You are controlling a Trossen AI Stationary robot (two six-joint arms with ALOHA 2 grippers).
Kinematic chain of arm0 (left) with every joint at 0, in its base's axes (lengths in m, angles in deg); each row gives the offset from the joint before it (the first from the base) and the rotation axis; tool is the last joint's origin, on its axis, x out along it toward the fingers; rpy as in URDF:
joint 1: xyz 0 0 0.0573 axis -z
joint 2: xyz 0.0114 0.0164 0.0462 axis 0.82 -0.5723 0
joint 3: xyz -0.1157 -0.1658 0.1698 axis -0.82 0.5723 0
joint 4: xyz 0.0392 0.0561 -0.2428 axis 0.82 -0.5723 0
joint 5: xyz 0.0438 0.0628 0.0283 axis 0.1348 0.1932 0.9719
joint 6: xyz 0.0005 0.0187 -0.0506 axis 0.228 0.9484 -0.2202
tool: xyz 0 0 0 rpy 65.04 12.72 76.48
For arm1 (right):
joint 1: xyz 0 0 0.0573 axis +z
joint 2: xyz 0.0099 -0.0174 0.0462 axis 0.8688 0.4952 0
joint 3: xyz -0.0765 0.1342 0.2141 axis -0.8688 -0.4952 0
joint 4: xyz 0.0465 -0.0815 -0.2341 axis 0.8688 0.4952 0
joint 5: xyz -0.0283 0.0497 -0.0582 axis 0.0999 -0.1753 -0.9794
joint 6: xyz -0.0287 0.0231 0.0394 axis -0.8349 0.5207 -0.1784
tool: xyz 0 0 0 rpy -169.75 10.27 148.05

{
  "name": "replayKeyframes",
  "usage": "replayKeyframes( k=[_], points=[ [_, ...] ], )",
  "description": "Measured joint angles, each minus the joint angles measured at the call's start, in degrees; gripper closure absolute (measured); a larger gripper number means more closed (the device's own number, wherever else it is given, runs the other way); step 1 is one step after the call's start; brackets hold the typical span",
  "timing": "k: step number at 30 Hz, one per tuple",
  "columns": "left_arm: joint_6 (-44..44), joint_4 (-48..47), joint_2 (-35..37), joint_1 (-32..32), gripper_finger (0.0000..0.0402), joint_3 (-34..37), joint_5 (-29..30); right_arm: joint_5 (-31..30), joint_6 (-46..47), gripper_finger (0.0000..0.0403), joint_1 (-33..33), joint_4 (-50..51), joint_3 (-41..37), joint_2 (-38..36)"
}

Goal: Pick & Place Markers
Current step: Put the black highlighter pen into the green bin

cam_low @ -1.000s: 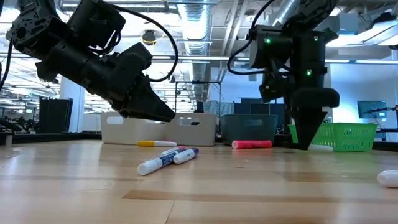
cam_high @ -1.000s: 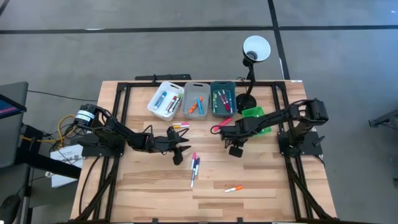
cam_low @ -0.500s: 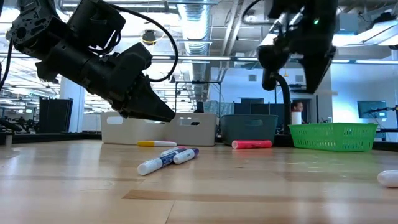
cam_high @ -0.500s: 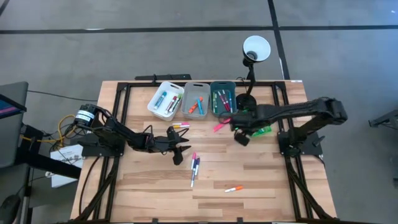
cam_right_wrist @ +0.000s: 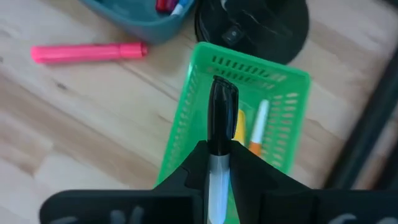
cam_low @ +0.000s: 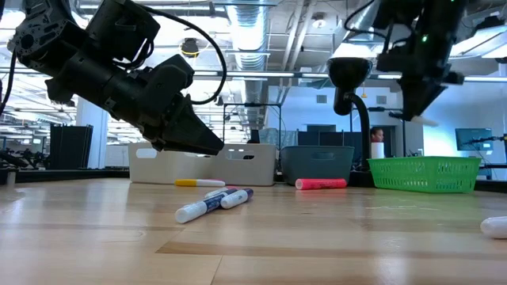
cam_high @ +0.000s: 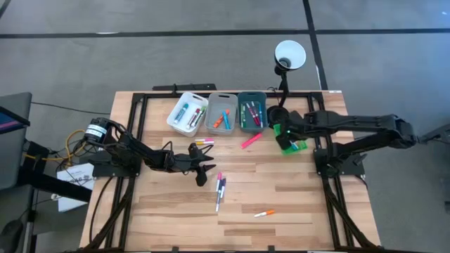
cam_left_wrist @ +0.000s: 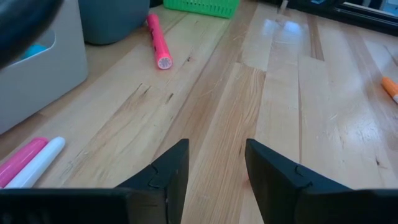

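Observation:
My right gripper (cam_right_wrist: 217, 154) is shut on a marker with a black cap (cam_right_wrist: 219, 115) and hovers over the green bin (cam_right_wrist: 186, 124), also seen in the high view (cam_high: 283, 131) and the low view (cam_low: 415, 107). Yellow and orange markers (cam_right_wrist: 255, 130) lie inside that bin. My left gripper (cam_left_wrist: 216, 155) is open above bare table left of centre (cam_high: 205, 169). Loose markers lie flat on the table: a pink one (cam_high: 250, 140), a yellow-pink pair (cam_high: 204, 143), a few near the middle (cam_high: 220, 188) and an orange one (cam_high: 264, 213). My right gripper pinches the marker by its white barrel (cam_right_wrist: 216, 168) between the two fingers. The fingers lie across it, and the black cap end sticks out to one side. The marker is lifted clear above the green bin's open top (cam_low: 424, 162).
White (cam_high: 187, 112), grey (cam_high: 222, 112) and teal (cam_high: 252, 111) bins stand in a row at the table's far side, each holding markers. A lamp with a black base (cam_right_wrist: 252, 25) stands just beyond the green bin. Free wood lies near the table's front edge.
My right gripper has risen from the table's middle and moved toward the far right edge, carrying the black-capped marker, and now hangs above the green bin. The left arm and the loose markers have stayed in place.

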Motion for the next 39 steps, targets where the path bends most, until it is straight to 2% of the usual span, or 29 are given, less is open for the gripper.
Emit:
replayKeyframes(
  k=[5, 10, 28, 39],
  points=[
    [0.00, 0.02, 0.00, 0.00, 0.0249, 0.00, 0.00, 0.39, -0.03, 0.0358, -3.35, -6.00, -4.76, 1.55],
    [0.00, 0.02, 0.00, 0.02, 0.0249, -0.01, -0.01, 1.30, -0.04, 0.0362, -6.06, -7.11, -7.64, 4.91],
    [0.00, 0.14, 0.00, 0.02, 0.0249, 0.00, 0.00, 2.02, -0.68, 0.0350, -6.76, -12.05, -8.03, 20.50],
    [0.00, 0.15, 0.00, 0.01, 0.0249, -0.01, 0.00, 2.32, -0.88, 0.0340, -6.76, -11.63, -8.03, 20.95]
  ],
)
